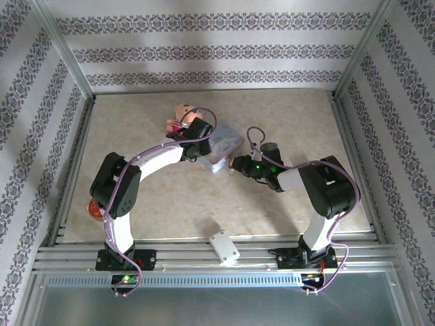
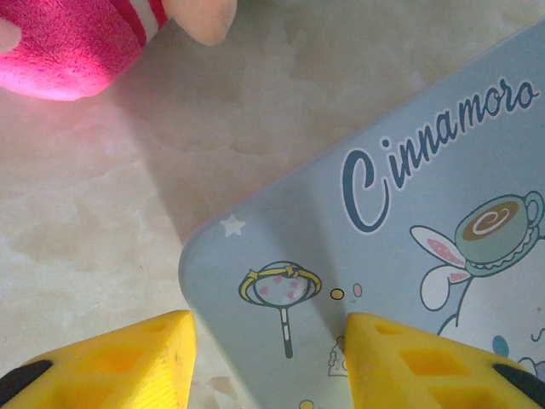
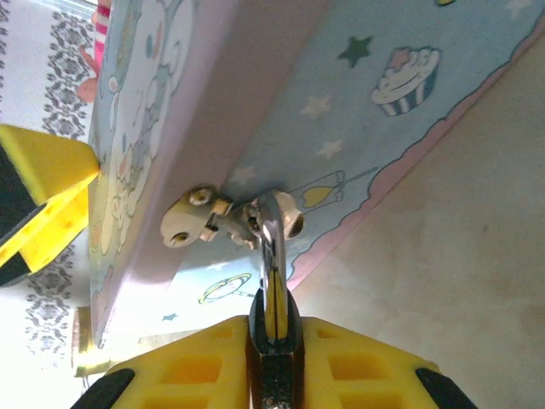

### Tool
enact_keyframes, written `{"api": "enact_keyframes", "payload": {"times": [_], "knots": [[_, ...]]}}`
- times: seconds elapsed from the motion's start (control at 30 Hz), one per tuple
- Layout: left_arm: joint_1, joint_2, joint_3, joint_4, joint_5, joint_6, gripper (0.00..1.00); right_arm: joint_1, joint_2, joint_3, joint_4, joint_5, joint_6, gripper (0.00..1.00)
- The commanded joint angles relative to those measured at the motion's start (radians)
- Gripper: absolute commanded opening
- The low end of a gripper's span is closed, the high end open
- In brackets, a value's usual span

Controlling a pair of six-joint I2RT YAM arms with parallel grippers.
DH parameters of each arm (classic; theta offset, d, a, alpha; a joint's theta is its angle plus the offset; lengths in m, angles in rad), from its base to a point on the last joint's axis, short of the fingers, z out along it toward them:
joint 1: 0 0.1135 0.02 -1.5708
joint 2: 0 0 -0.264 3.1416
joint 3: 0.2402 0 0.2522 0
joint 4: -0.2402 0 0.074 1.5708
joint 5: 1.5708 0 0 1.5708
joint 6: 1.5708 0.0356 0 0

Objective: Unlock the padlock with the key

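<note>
The tiny dark padlock (image 3: 274,362) is pinched between the yellow fingers of my right gripper (image 3: 274,328), which is shut on its body. Its pale metal shackle (image 3: 271,247) runs up through the pale hasp (image 3: 200,217) on the side of the light-blue cartoon tin (image 1: 225,145). From above, the right gripper (image 1: 236,165) sits against the tin's right edge. My left gripper (image 2: 268,358) is open and straddles a corner of the tin's lid (image 2: 400,239); one finger is over the table, the other over the lid. A left finger (image 3: 43,196) shows beyond the tin.
A pink plush toy (image 1: 182,117) lies just behind the tin, close to the left gripper (image 1: 194,138). A white box (image 1: 224,246) rests on the near rail between the arm bases. A red-orange object (image 1: 95,208) sits by the left arm's base. Metal frame rails border the table.
</note>
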Motion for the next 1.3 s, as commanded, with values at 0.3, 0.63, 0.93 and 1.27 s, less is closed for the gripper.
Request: {"api": "enact_keyframes", "payload": {"times": [0.3,0.63,0.93,1.27], "knots": [[0.032,0.042,-0.041,-0.169,-0.031,0.014,0.49,-0.026,0.059,-0.036,0.322,-0.055,0.122,0.22],[0.032,0.041,-0.031,-0.174,-0.034,0.015,0.49,-0.038,0.044,-0.064,0.327,-0.039,0.117,0.17],[0.033,0.041,-0.034,-0.171,-0.027,0.013,0.49,-0.025,0.05,-0.109,0.306,0.045,0.064,0.29],[0.033,0.037,-0.034,-0.179,-0.037,0.021,0.49,0.036,0.04,-0.092,0.195,0.158,0.062,0.36]]}}
